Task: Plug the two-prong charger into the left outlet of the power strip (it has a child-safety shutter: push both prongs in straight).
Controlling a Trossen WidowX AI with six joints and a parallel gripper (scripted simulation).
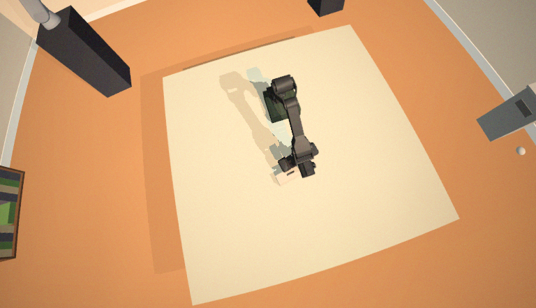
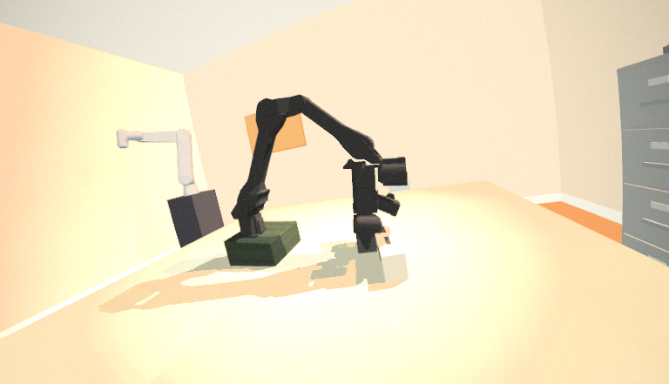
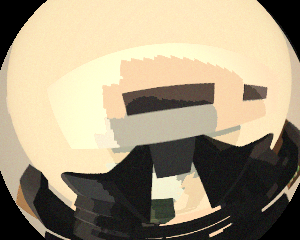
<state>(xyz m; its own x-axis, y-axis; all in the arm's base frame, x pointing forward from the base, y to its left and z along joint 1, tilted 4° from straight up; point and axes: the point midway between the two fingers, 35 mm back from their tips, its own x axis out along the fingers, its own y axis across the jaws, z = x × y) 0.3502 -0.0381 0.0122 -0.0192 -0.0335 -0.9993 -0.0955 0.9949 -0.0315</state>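
My gripper points straight down over the middle of the table and is shut on the charger, a grey block seen between the dark fingers in the wrist view. The power strip is a pale block lying on the table right under the gripper. In the wrist view the power strip shows a long dark slot just beyond the charger and a smaller dark slot to the right. The charger's front end overlaps the strip's near edge. The prongs are hidden. From the side, the gripper reaches down almost to the table.
The arm's green base block stands behind the gripper. A white arm on a dark pedestal is at the far left. Dark boxes stand on the floor beyond the table. A grey cabinet is at the right.
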